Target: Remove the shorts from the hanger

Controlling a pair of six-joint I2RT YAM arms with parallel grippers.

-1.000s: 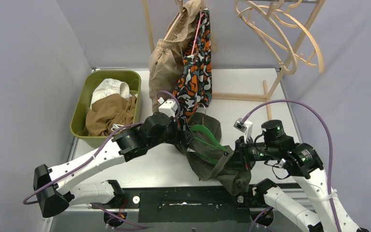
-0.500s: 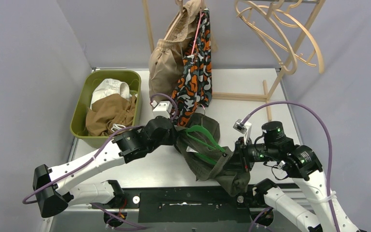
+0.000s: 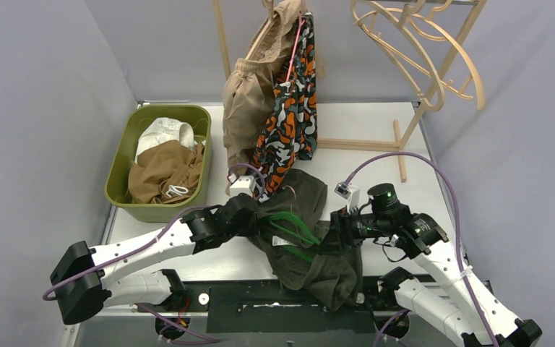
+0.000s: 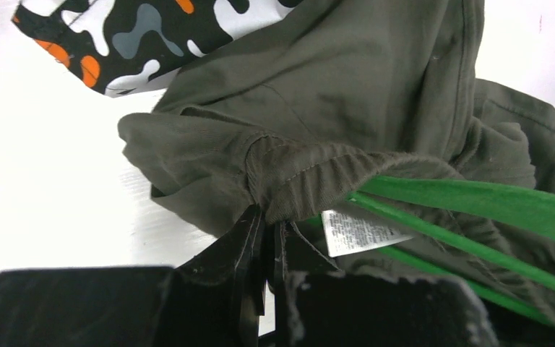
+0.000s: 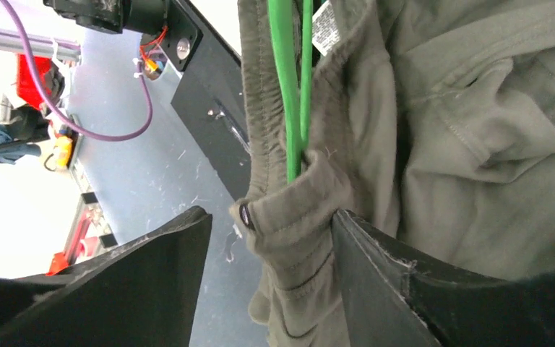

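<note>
Olive shorts [image 3: 332, 271], threaded on a green hanger [image 3: 293, 228], are seen from above spilling over the table's [image 3: 376, 144] near edge, bare surface beyond; only wrist views show the waistband pinched by the closed left gripper [image 4: 260, 238] and straddled by the parted right gripper [image 5: 269, 220].

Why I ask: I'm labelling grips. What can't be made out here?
Left wrist view: the left hand's tips, buried in the dark olive shorts' waistband.
Same view: care label print, too small.
Right wrist view: the green hanger's upper part, cut off by the top edge.
Top view: the white shorts, half under the brown shorts in the bin.
</note>
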